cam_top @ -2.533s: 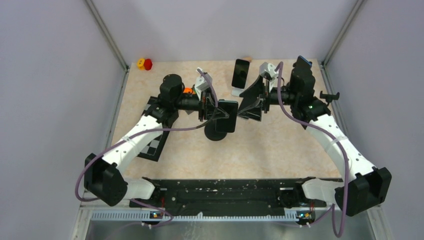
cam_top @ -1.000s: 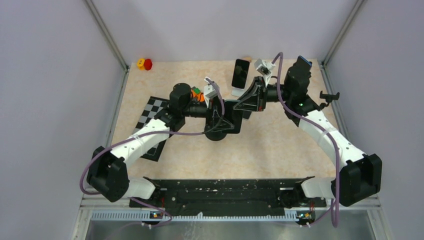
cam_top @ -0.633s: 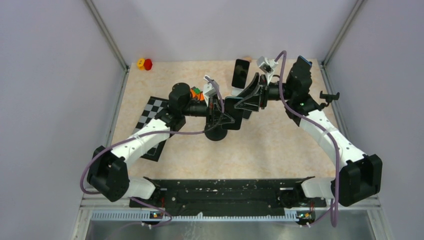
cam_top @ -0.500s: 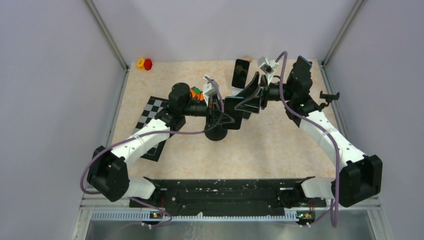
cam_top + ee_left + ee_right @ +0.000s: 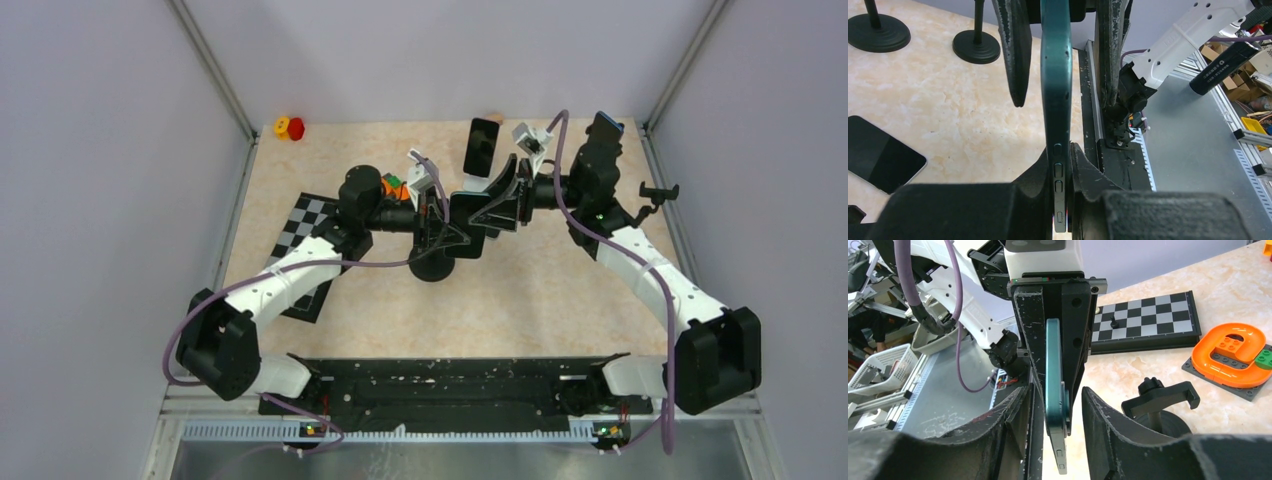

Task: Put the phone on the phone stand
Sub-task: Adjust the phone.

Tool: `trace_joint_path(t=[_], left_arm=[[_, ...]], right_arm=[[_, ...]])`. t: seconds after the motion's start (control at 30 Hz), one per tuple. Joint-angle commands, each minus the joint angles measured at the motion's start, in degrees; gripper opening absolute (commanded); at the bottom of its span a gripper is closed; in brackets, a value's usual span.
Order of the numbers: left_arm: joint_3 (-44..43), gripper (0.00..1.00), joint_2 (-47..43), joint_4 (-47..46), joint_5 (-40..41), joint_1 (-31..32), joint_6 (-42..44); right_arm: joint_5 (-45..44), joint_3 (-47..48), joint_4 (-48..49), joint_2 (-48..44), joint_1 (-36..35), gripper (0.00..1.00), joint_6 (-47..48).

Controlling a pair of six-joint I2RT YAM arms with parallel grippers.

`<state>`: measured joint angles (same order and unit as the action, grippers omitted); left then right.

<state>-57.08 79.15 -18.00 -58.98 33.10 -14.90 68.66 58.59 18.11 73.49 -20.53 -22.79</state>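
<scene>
A teal phone [image 5: 468, 222] hangs edge-up in the air between both arms, mid-table. My left gripper [image 5: 452, 226] is shut on its lower end; in the left wrist view the jaws [image 5: 1062, 150] press both faces of the phone [image 5: 1055, 90]. My right gripper [image 5: 497, 205] is open around the phone's other end. Its fingertips [image 5: 1054, 391] stand apart from the phone [image 5: 1054, 375], with gaps on both sides. A black phone stand [image 5: 432, 266] with a round base sits on the table just below; its clamp head [image 5: 1160, 399] shows in the right wrist view.
A chessboard [image 5: 300, 250] lies at the left, with an orange toy piece on a grey plate [image 5: 1233, 352] behind the left arm. A second, black phone [image 5: 482, 147] leans on a white holder at the back. Another black clamp stand [image 5: 655, 192] stands by the right wall.
The left jaws have closed on the phone and the right jaws have opened off it. Both arms stay nearly where they were half a second ago.
</scene>
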Motion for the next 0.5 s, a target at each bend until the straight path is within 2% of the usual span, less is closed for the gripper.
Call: trace_joint_path(t=[0.0,0.17,0.23,0.3,0.4,0.43,0.47], left_arm=[[-0.5,0.0,-0.5,-4.7,0.2,-0.1,-0.2],[-0.8,0.0,-0.4,-4.8,0.3,-0.1,-0.5],[-0.8,0.0,-0.4,-4.9,0.4,-0.1,-0.5],[-0.7,0.0,-0.4,-4.9,0.5,-0.1,-0.4],[-0.7,0.0,-0.3,-4.9,0.6,-0.1,-0.4],[-0.7,0.04,-0.4,-4.9,0.8,-0.1,-0.2],[-0.7,0.14,-0.6,-4.5,1.1,-0.2,0.3]], right_arm=[[0.6,0.4,3.8,-0.9,-0.8,0.42,-1.1],[0.7,0.0,3.5,-0.4,-1.3,0.41,-0.7],[0.8,-0.1,3.5,-0.2,-1.5,0.36,-0.6],[1.1,0.0,3.5,0.0,-1.7,0.27,-0.6],[1.7,0.5,3.5,-0.1,-1.8,0.0,-0.2],[1.5,0.8,2.6,-0.4,-1.7,0.0,0.7],[1.1,1.3,1.1,-0.8,-1.7,0.0,2.1]])
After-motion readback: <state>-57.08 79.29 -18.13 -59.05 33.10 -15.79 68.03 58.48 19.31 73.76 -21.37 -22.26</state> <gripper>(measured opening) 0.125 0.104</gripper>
